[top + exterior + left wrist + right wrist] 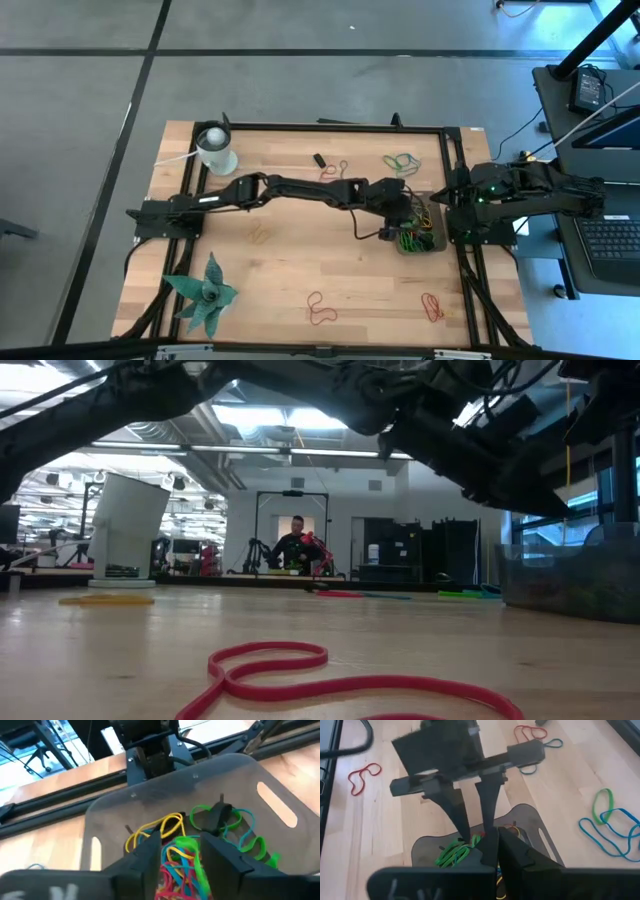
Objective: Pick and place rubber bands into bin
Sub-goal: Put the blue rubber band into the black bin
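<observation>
1. Bench: loose rubber bands scattered about, lower middle and upper right of the high view.
2. Bin sits right of centre, bands piled inside.
3. Left claw hangs over it, fingers parted, holding nothing.
4. Right claw beside the bin, pinched closed, empty.

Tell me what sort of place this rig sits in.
Probably a robotics lab or workshop. The low view looks past the wooden table into an open hall with ceiling strip lights and a person among equipment. The high view shows a laptop beside the table.
</observation>
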`<state>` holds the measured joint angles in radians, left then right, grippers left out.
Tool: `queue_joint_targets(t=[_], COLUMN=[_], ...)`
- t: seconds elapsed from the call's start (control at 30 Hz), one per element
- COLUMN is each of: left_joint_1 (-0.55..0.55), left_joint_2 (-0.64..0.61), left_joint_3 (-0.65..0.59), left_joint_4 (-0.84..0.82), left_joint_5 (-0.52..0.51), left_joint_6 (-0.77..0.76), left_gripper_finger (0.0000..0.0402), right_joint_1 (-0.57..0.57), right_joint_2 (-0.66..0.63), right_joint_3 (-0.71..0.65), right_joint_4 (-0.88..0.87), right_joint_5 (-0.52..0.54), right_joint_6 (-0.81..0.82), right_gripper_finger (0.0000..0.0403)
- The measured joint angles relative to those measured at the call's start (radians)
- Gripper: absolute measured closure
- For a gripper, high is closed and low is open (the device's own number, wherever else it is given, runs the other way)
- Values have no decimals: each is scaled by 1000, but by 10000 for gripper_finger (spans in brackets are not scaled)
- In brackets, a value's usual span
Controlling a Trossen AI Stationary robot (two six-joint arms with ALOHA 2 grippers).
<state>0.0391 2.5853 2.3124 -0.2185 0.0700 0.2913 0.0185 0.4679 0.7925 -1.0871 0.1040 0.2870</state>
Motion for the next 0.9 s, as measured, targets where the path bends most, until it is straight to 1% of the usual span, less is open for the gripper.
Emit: queue_joint_targets(t=[0.1, 0.2, 0.33, 0.43, 0.47, 0.6, 0.7, 0.8, 0.9], left_joint_1=[0, -3, -6, -6, -6, -6, 0, 6, 11], left_joint_2=[-5, -6, -19, -65, -78, -139, -178, -220, -252], left_joint_3=[1, 1, 43, 33, 35, 38, 38, 38, 31], left_joint_4=[-48, -97, -189, -237, -241, -345, -432, -552, -681], left_joint_5=[-13, -70, -180, -240, -252, -310, -323, -309, -283], left_joint_6=[-1, 8, 45, 54, 52, -4, -30, -56, -66], left_gripper_finger=[248, 237, 238, 248, 253, 273, 297, 333, 382], right_joint_1=[0, 0, 0, 0, 0, 0, 0, 0, 0], right_joint_2=[0, 0, 0, 0, 0, 1, 0, 1, 1], right_joint_3=[0, 0, 0, 0, 0, 0, 0, 0, 0], right_joint_4=[7, 19, 31, 31, 31, 34, 43, 72, 124], right_joint_5=[0, 0, 0, 0, 0, 0, 0, 0, 0], right_joint_6=[0, 0, -1, -2, -1, 0, 0, 26, 49], right_gripper_finger=[391, 391, 391, 391, 391, 391, 391, 391, 391])
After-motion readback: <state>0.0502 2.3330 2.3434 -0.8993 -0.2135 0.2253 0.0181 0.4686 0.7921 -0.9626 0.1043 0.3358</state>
